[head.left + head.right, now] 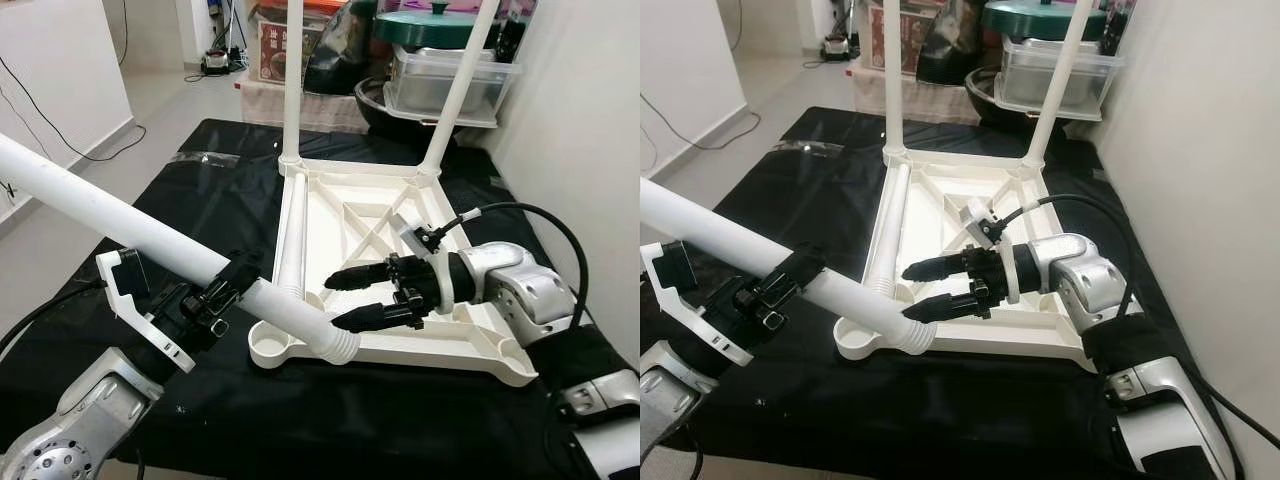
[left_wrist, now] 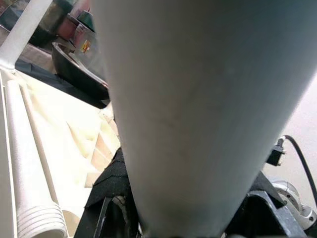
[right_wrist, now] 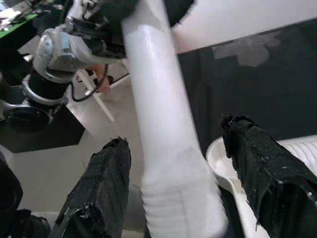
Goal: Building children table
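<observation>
An upturned white plastic children's table top [image 1: 345, 225] lies in the middle of the frame on a black cloth [image 1: 200, 200] that covers the work surface. Two white legs are already standing in its far corners: one leg [image 1: 292, 80] rises at the upper centre, the other leg [image 1: 458, 85] leans slightly toward the upper right. A loose leg [image 1: 292, 250] lies flat along the left rail of the table top. The left gripper [image 1: 222, 295], at lower left, is clamped around a long white table leg [image 1: 120, 222] that runs diagonally from the left edge down toward the centre; its ribbed end [image 1: 340, 347] sits just beside the round socket [image 1: 275, 345] at the near left corner of the table top, tilted rather than upright. The right gripper [image 1: 345, 298] reaches in from the right, its two black fingers [image 3: 106, 186] spread apart on either side of that ribbed end, not closed on it; whether either finger touches the leg cannot be told. At the top of the frame, beyond the cloth, stand a clear plastic storage box [image 1: 445, 80] with a green pot lid [image 1: 435, 25] above it, and a cardboard box [image 1: 285, 45]. A black cable [image 1: 60, 120] trails over the floor at upper left.
</observation>
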`<state>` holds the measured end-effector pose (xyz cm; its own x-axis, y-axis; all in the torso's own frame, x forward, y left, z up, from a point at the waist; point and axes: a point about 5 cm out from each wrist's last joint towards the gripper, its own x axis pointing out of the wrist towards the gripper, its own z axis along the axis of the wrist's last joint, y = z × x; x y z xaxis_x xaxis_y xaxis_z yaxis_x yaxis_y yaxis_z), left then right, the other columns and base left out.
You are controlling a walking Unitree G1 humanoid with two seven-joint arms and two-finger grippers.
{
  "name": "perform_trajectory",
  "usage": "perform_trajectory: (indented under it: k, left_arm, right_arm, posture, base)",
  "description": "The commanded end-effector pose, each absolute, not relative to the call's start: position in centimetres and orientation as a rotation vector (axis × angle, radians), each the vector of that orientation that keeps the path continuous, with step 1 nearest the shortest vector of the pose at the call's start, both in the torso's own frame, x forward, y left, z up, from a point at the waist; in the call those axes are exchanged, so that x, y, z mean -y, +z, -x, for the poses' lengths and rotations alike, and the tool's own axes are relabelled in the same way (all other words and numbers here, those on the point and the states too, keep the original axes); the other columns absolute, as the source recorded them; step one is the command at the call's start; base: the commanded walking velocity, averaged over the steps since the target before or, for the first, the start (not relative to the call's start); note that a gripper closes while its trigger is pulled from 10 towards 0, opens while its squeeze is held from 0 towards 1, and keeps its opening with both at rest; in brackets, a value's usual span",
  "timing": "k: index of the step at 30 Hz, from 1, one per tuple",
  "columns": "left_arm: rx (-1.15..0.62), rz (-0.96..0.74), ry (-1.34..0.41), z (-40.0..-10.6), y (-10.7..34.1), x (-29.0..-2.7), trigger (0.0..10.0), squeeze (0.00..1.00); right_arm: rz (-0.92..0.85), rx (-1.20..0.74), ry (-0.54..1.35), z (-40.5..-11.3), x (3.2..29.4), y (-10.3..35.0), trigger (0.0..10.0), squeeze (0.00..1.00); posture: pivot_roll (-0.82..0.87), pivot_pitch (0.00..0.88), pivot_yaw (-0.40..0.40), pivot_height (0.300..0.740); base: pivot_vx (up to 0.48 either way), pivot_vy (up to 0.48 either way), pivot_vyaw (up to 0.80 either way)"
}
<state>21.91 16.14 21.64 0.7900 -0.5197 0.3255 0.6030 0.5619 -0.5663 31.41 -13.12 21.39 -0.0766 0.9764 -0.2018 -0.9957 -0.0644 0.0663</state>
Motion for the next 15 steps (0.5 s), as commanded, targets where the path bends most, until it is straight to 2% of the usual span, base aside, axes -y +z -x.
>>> perform_trajectory:
  k: [1,5,15]
  left_arm:
    - [0.120,0.695,-0.679,-22.2,21.6,-16.0,10.0,0.00]
    - [0.127,0.688,-0.706,-23.0,21.9,-15.2,10.0,0.00]
    - [0.143,0.703,-0.720,-23.9,22.1,-14.6,10.0,0.00]
  right_arm:
    - [0.150,-0.224,1.646,-31.1,12.2,21.1,10.0,0.00]
    - [0.166,-0.231,1.652,-30.0,9.8,19.9,10.0,0.00]
    - [0.178,-0.220,1.669,-29.2,8.4,19.4,10.0,0.00]
  posture:
    - [0.09,0.000,-0.086,0.740]
    - [0.10,0.000,-0.086,0.740]
    - [0.08,0.000,-0.079,0.740]
  base:
    - [0.000,0.000,0.00]
    - [0.000,0.000,0.00]
    - [0.000,0.000,0.00]
